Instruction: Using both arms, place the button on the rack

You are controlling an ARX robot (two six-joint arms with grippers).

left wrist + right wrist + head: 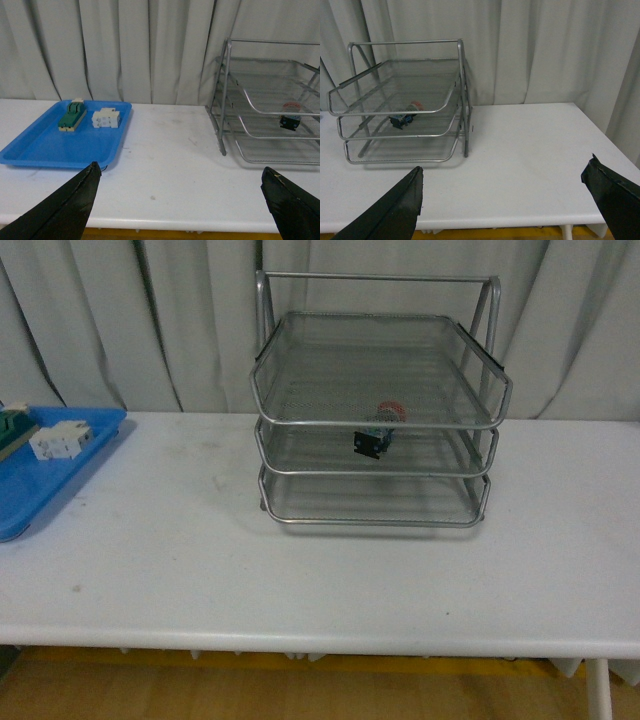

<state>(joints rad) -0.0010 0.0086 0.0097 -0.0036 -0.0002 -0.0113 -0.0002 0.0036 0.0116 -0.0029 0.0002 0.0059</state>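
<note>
The silver three-tier wire rack (300, 518) stands at the back middle of the white table. The button (377, 432) lies on its middle tier, red cap towards the back, dark body at the front rim. It also shows in the left wrist view as the button (289, 119) and in the right wrist view as the button (405, 116). Neither arm appears in the front view. My left gripper (180, 175) is open in front of the table's front edge, left of the rack (222, 131). My right gripper (504, 175) is open in front of the table, right of the rack (465, 131). Both hold nothing.
A blue plastic tray (40, 490) sits at the table's left end with a white terminal block (60, 439) and a green-and-cream block (71, 116) in it. Grey curtains hang behind. The table's front edge (320, 645) runs close to both grippers.
</note>
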